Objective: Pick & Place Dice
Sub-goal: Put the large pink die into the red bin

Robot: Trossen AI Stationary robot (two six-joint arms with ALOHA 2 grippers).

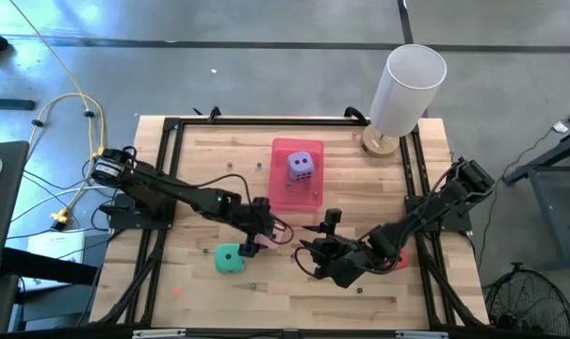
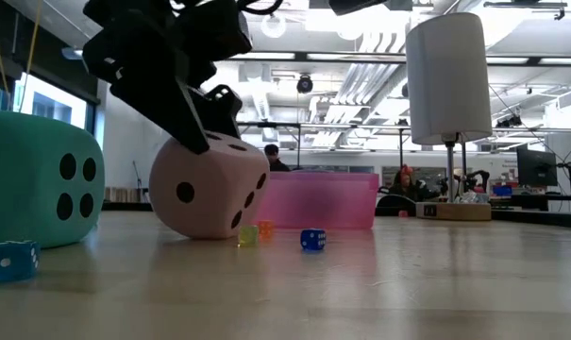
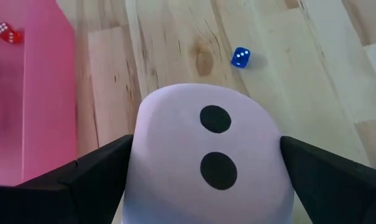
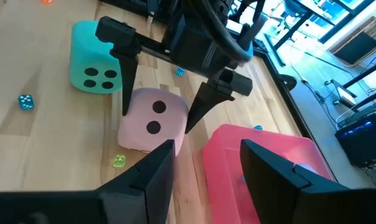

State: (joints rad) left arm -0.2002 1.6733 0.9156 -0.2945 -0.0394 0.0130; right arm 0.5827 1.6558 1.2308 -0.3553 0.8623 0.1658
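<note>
The pale pink die [image 4: 151, 121] sits on the table just near of the pink tray [image 1: 277, 179], two pips up, and looks tilted in the low view. My left gripper [image 1: 262, 235] is open and slants down over it, one finger on each side. The teal die [image 1: 228, 259] stands on the table close beside it, toward the near left. The purple die [image 1: 301, 167] lies in the tray. A bit of the red die [image 1: 399, 257] shows under my right arm. My right gripper [image 1: 330, 222] hangs open above the table near the tray, with nothing between its fingers. My left gripper straddles the pale pink die from above, slanting down from the table's left. Its fingers [image 3: 107, 165] stand close against two opposite sides of the die [image 3: 144, 155]. I cannot tell whether they touch it. The die rests on the table.
Tiny dice lie scattered on the wood: a blue one [image 2: 311, 240], a yellow one [image 2: 247, 235], another blue one [image 2: 9, 260] near the teal die. A tall white cylinder on a wooden base [image 1: 407, 89] stands at the far right corner. Black rails [image 1: 167, 179] frame the table.
</note>
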